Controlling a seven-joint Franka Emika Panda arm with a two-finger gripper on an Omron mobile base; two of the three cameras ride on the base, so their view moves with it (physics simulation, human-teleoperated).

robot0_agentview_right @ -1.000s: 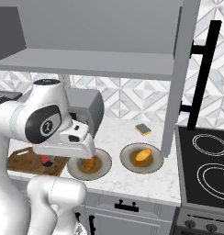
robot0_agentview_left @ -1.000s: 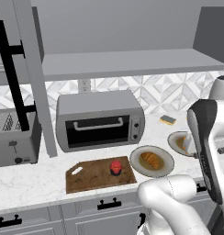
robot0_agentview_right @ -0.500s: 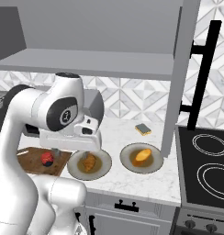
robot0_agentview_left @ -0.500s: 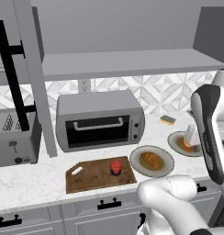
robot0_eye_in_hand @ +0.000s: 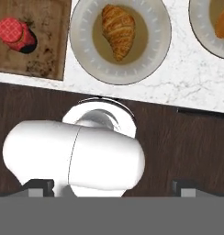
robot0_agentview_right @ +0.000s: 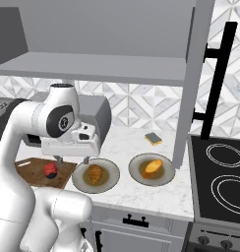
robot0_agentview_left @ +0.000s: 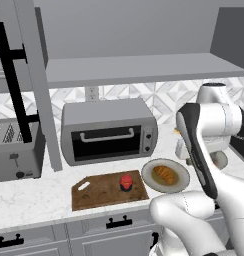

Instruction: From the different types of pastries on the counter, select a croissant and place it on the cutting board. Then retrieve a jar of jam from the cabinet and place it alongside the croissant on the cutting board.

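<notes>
Golden-brown and ridged, the croissant (robot0_eye_in_hand: 118,29) lies on a pale round plate (robot0_eye_in_hand: 157,55) on the white countertop (robot0_eye_in_hand: 187,80), just beside the wooden cutting board (robot0_eye_in_hand: 45,50). The little red jar of jam (robot0_eye_in_hand: 14,32) stands upright on that board, and a round orange bun (robot0_agentview_right: 152,167) sits on its own plate farther along. My claw (robot0_agentview_right: 72,160) hangs in front of the counter, short of the croissant plate, with its two fingers spread apart and nothing between them.
</notes>
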